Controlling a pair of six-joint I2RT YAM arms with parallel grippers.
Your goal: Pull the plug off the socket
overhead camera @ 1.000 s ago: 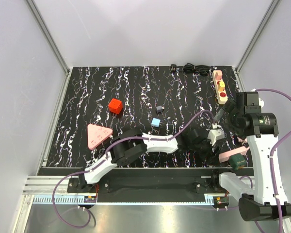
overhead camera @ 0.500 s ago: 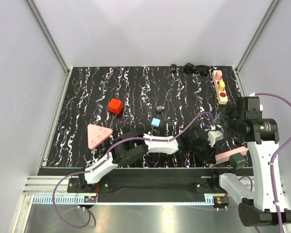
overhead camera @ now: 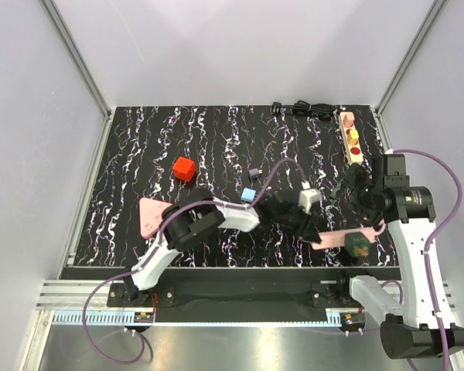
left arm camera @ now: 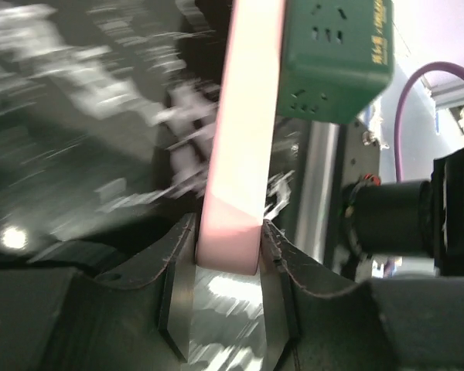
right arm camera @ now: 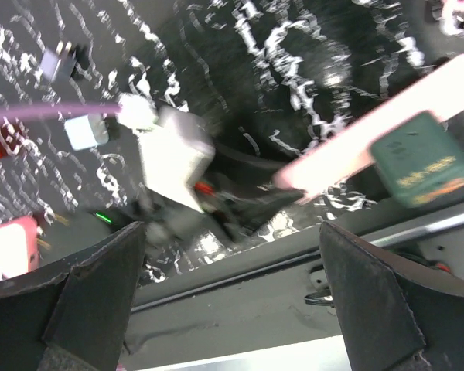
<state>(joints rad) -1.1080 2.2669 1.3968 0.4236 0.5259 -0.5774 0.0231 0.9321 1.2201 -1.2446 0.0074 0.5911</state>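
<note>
A narrow beige strip with coloured round pieces lies at the table's far right. A yellow piece [overhead camera: 354, 134] stands on it. Neither gripper is near it. My left gripper [overhead camera: 315, 234] [left arm camera: 228, 247] is shut on one end of the socket, a flat pink bar [overhead camera: 336, 238] [left arm camera: 243, 139]. The plug, a green block [overhead camera: 359, 244] [left arm camera: 336, 58], sits at the bar's other end. My right gripper [overhead camera: 354, 188] [right arm camera: 232, 301] hangs open above the bar [right arm camera: 371, 139] and the green block [right arm camera: 421, 158], with nothing between its fingers.
A red cube [overhead camera: 185, 168], a pink triangle [overhead camera: 151, 216], a small blue block [overhead camera: 248, 195] and a small black piece [overhead camera: 255, 173] lie on the dark marbled table. A coiled black cable [overhead camera: 305, 110] lies at the back edge.
My left gripper has shut on the pink bar and carried it leftward with the green block. The right arm has moved slightly left, still open.
</note>
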